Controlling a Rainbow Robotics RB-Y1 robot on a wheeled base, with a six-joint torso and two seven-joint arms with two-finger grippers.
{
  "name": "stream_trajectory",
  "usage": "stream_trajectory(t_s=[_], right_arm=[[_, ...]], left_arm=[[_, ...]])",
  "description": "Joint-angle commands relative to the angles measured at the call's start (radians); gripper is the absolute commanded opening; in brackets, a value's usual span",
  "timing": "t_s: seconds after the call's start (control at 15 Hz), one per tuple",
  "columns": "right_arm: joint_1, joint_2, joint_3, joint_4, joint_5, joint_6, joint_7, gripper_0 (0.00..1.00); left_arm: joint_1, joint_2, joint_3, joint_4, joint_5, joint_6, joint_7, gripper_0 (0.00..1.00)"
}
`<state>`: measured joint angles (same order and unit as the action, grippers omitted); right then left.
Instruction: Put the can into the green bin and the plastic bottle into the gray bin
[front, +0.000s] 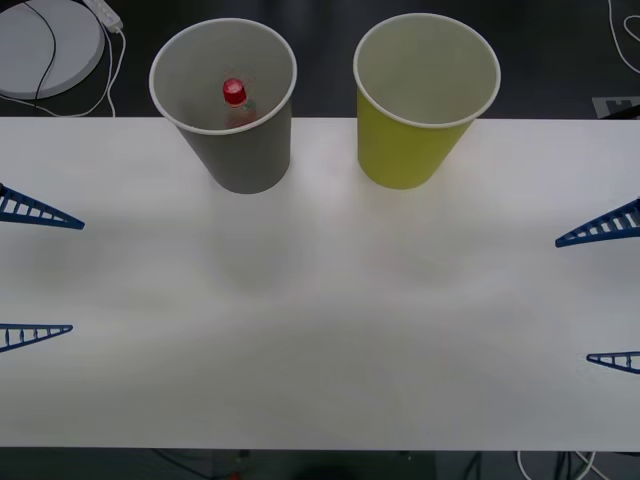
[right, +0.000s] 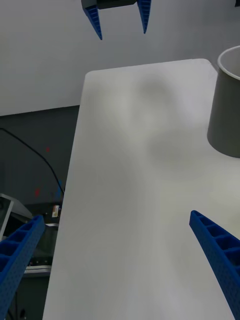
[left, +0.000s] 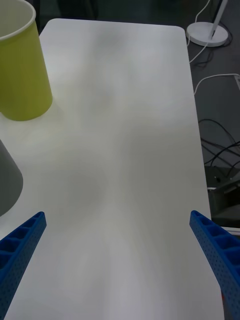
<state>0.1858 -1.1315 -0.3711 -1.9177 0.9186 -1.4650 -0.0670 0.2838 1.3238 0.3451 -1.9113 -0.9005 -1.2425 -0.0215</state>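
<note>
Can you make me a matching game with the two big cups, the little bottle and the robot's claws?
Things:
1. gray bin
2. green bin
3. plastic bottle
4. left gripper

Where or how:
A. inside the gray cup
B. open, at the table's left edge
C. on the robot's right side, nothing seen in it
D. holds the red-capped thing

Pairs: 1-D, 2-C, 3-A, 4-B
</note>
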Motion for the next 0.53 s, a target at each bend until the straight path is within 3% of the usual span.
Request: stream_trajectory(t_s=[0.07, 0.53], right_arm=[[0.011, 0.007, -0.003, -0.011, 0.006, 0.000, 0.007, 1.00], [0.011, 0.007, -0.005, -0.011, 0.016, 0.000, 0.007, 1.00]], left_arm=[[0.000, 0.000, 0.000, 0.000, 0.000, 0.000, 0.000, 1.00], [0.000, 0.000, 0.000, 0.000, 0.000, 0.000, 0.000, 1.00]])
